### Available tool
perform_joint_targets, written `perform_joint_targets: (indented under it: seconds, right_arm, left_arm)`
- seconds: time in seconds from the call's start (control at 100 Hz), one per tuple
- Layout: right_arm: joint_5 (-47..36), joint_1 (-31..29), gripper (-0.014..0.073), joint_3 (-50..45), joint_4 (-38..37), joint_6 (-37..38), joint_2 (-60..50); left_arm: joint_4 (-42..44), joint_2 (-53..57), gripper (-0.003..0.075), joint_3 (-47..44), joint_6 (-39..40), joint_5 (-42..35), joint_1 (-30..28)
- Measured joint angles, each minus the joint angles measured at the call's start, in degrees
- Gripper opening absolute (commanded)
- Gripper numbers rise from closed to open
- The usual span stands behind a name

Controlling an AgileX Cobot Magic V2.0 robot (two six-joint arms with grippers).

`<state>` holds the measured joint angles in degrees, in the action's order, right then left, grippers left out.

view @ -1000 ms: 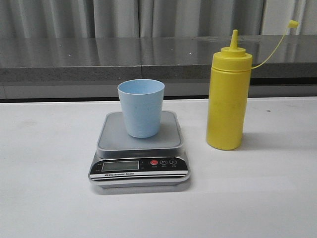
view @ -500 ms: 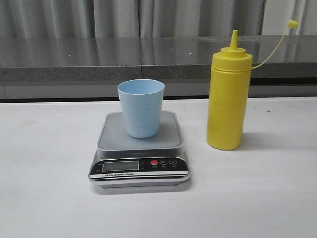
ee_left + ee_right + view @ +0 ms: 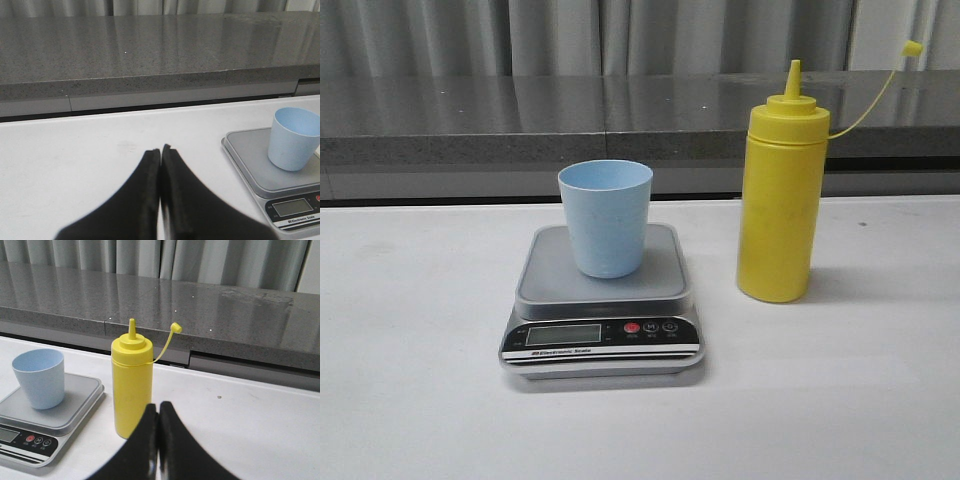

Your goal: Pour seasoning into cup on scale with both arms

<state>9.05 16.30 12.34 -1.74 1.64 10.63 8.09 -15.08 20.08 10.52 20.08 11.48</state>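
Note:
The pale blue cup stands upright on the platform of the silver-grey scale. The yellow seasoning bottle stands upright on the table to the scale's right, its cap hanging off on the tether. Neither gripper shows in the front view. My left gripper is shut and empty over the bare table, well apart from the scale and cup. My right gripper is shut and empty, a short way in front of the bottle; the cup and scale show beside it.
A dark grey stone counter runs along the back edge of the white table, with grey curtains behind it.

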Motion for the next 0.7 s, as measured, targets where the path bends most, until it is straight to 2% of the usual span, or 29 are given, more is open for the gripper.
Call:
perform_joint_targets:
  seconds: [0.7]
  right_arm:
    - [0.0,-0.25,-0.0066,0.0,-1.24,-0.12,0.0]
  left_arm:
    - [0.0,0.0,-0.002,0.0,0.0,0.0,0.0]
